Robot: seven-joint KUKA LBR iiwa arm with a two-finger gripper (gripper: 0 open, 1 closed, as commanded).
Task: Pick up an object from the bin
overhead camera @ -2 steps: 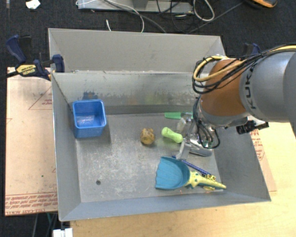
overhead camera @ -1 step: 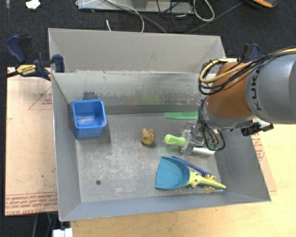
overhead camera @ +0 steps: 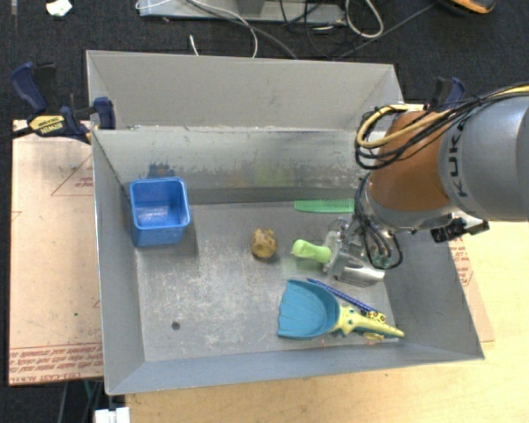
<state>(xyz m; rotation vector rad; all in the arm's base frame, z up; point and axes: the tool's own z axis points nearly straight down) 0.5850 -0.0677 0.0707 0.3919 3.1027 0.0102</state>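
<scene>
The light-green piece (overhead camera: 310,251), a short rounded stub that looks like smooth plastic, lies on the floor of the grey metal bin (overhead camera: 212,324), right of centre. Its right end is at the hand (overhead camera: 342,256), which is low in the bin just beside it, probably because this is the thing nearest within reach. Whether the hand is open or closed I cannot tell. A rough tan lump (overhead camera: 264,243) sits just left of the piece. A glossy blue scoop (overhead camera: 301,312) and a yellow-green toy (overhead camera: 368,323) lie near the front wall, apart from the hand. A blue square cup (overhead camera: 160,211) stands well apart at the left.
</scene>
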